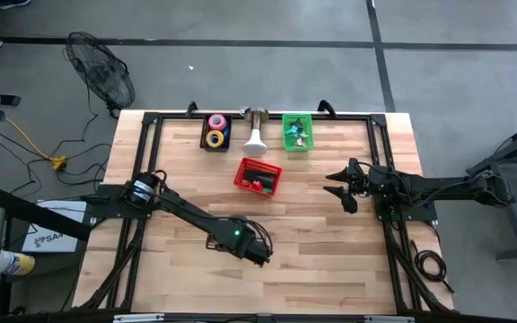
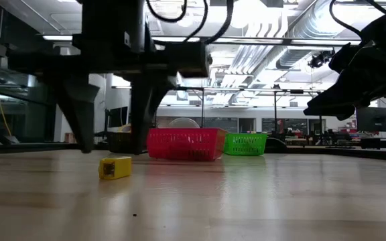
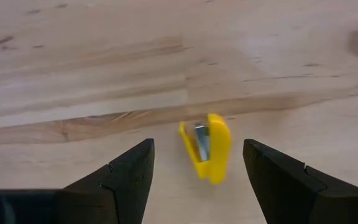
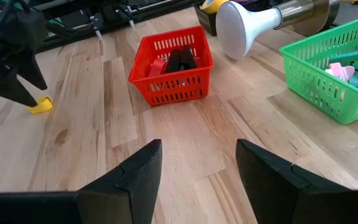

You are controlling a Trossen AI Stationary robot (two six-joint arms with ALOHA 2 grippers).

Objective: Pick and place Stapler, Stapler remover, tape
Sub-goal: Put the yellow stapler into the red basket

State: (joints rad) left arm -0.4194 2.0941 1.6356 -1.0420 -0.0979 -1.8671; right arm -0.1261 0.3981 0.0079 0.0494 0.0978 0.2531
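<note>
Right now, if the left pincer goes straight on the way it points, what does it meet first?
Probably the small yellow plastic stapler: it lies on the wooden table between the open left pincer fingers, not yet touched.

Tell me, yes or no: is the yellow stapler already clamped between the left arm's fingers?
No. In the left wrist view the yellow stapler lies on the table with clear gaps to both fingers.
</note>
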